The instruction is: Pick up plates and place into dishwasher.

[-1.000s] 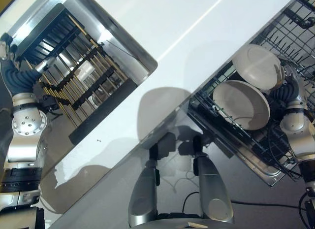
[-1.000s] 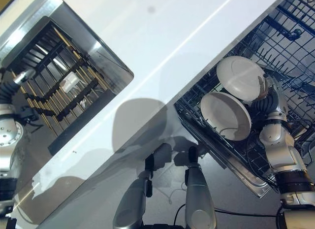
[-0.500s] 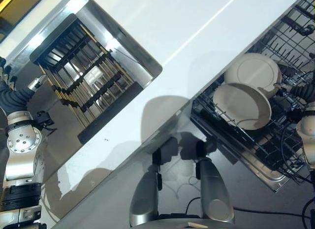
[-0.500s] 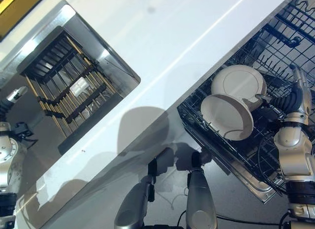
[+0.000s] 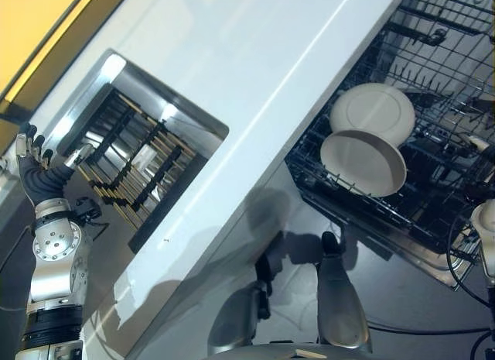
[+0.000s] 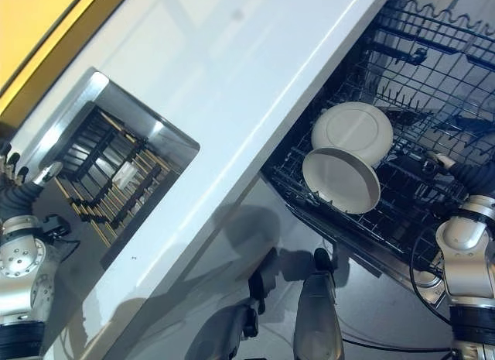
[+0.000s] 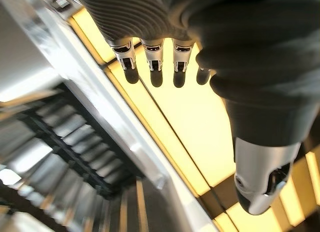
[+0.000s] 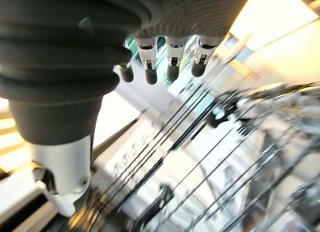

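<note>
Two white plates are sitting in the dishwasher rack [image 5: 433, 190], leaning on edge between the tines: the lower plate is touching and partly overlapping the upper plate. Neither hand is holding anything. The left hand [image 7: 155, 67] is hanging over the sink [image 5: 131, 170] side with its fingers [image 7: 131, 72] straight and relaxed; the right hand [image 8: 165, 67] is hovering above the rack wires, its fingers straight too, gripping nothing.

Handling, as a guess: the plates are looking like glazed ceramic, so stiff, fairly heavy, slick and chippable. The best hold is probably a pinch on the rim, thumb on one face and fingers on the other, lowering on edge between tines without knocking the neighbour.

The white desk [image 5: 255, 89] is running diagonally between sink and rack, smooth and glossy. A slatted drying rack [image 5: 128, 162] is lying in the sink. The dishwasher rack is offering free tine slots beyond the plates, though the wires are crowding any hand coming in.
</note>
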